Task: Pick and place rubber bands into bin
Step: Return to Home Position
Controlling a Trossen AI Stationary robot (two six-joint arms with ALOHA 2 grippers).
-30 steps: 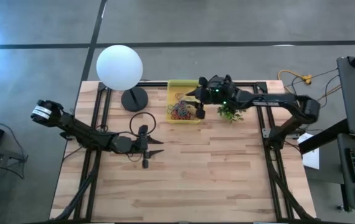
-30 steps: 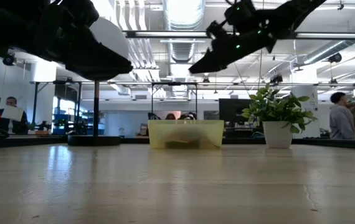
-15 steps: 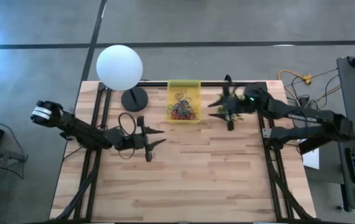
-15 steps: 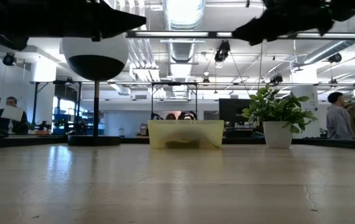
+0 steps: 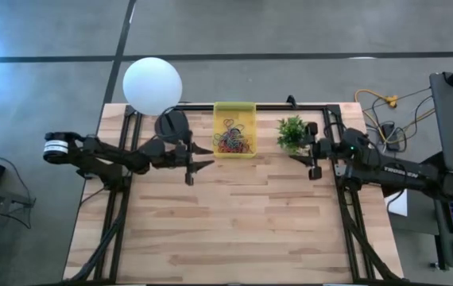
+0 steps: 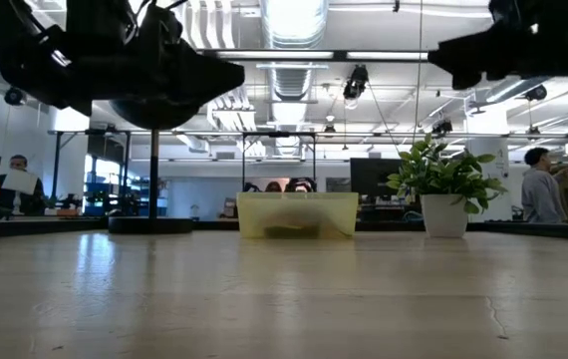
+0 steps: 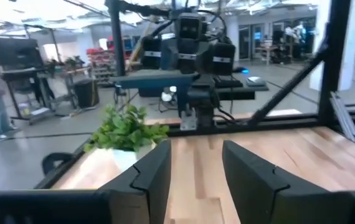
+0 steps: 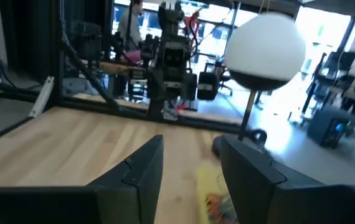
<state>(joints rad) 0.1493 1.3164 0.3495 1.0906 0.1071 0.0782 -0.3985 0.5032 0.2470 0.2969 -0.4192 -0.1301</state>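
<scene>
The bin (image 5: 234,111), a translucent yellow tray, stands flat on the table near its far edge. Rubber bands (image 5: 230,144) in several colours lie heaped at its near end and also show in the right wrist view (image 8: 217,203). My left gripper (image 5: 208,157) hovers above the table just left of the bin, points toward the table's right, and is open with nothing between its fingers (image 7: 196,177). My right gripper (image 5: 301,156) hovers on the right, near side of the plant, points left, and is also open and bare (image 8: 190,168).
A white globe lamp (image 5: 152,86) on a dark round base (image 5: 172,125) stands at the far left, behind my left arm. A small green plant (image 5: 292,133) in a white pot sits right of the bin. Black frame rails run along the table's left, right and far sides.
My right gripper has drawn back from above the bin toward the table's right edge, passing the plant, rising a little. My left gripper has swung toward the far edge and the bin and now points more toward the right. The bin and bands have not moved.
</scene>
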